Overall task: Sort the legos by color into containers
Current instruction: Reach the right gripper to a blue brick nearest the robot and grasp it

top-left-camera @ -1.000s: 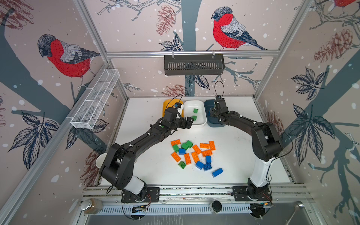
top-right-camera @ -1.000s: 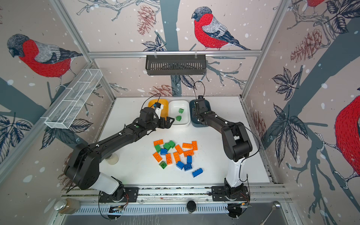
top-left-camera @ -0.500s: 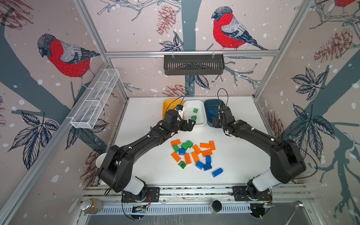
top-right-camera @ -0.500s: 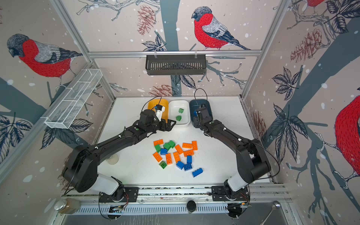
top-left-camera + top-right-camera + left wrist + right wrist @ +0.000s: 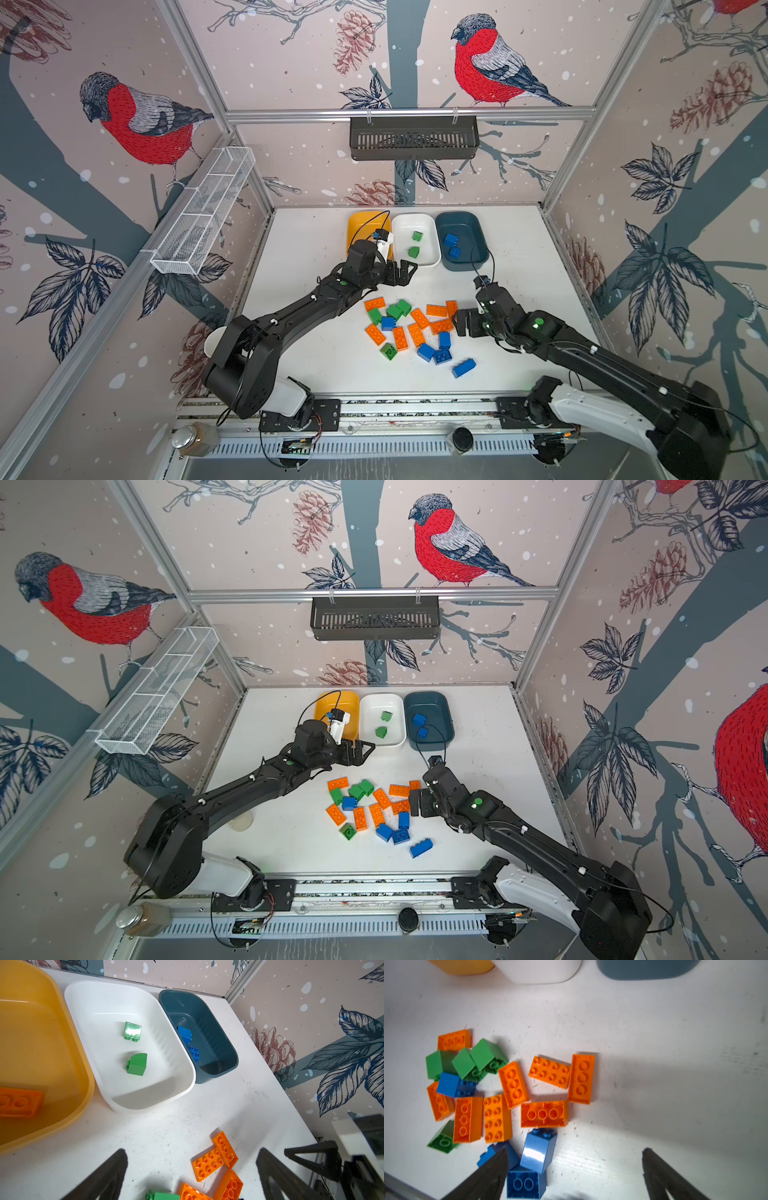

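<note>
Loose orange, green and blue legos point(image 5: 417, 334) point(image 5: 544, 1113) lie heaped mid-table. Behind them stand three containers. The yellow-orange tub point(image 5: 357, 220) holds one orange brick point(image 5: 18, 1103). Two green bricks point(image 5: 414, 252) lie in the white tub point(image 5: 405, 232), two blue bricks point(image 5: 451, 240) in the teal tub point(image 5: 469, 232). My left gripper point(image 5: 403, 272) point(image 5: 192, 1151) hovers open and empty in front of the white tub. My right gripper point(image 5: 461, 328) point(image 5: 575, 1150) is open and empty, well above the table at the heap's right edge, with blue bricks point(image 5: 538, 1151) below one finger.
A white wire mesh tray point(image 5: 203, 212) hangs on the left wall and a black slotted basket point(image 5: 413, 137) on the back rail. A white cup point(image 5: 212, 340) sits under my left arm. A jar point(image 5: 195, 434) stands at the front left corner.
My right gripper opened over the teal tub, then drew back towards me and over to the heap's right side. My left gripper shifted slightly away from the white tub, still open.
</note>
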Controlling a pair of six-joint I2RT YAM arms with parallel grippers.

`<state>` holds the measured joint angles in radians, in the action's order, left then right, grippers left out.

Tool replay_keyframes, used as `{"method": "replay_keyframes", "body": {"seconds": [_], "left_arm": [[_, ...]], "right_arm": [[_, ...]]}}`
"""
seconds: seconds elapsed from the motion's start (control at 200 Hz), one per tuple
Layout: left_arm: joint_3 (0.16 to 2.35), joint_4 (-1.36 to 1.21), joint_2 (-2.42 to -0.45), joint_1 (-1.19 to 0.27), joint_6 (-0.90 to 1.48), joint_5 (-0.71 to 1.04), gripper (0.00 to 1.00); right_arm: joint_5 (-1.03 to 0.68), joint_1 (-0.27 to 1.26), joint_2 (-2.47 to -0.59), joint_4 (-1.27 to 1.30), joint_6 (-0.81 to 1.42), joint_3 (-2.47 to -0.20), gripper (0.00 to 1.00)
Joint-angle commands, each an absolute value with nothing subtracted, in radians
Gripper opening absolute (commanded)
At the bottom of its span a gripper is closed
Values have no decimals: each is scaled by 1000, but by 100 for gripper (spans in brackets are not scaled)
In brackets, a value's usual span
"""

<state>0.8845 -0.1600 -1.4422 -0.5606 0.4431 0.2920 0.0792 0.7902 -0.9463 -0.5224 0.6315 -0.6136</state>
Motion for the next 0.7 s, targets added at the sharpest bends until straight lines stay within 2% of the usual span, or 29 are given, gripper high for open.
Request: {"method": "replay_keyframes", "body": {"seconds": [0.0, 0.13, 0.36, 0.695], "left_arm": [[877, -217, -1427, -561, 464, 289, 97], [874, -200, -1412, -561, 477, 282, 97], [834, -199, -1363, -561, 496, 249, 97], [803, -200, -1327, -560, 512, 230, 97]], "right_arm": [[33, 857, -904, -579, 762, -569, 99], [-27, 959, -919, -539, 799, -515, 99], [86, 1140, -1034, -627, 845, -538, 99], [135, 1190, -1099, -660, 882, -537, 98]]}}
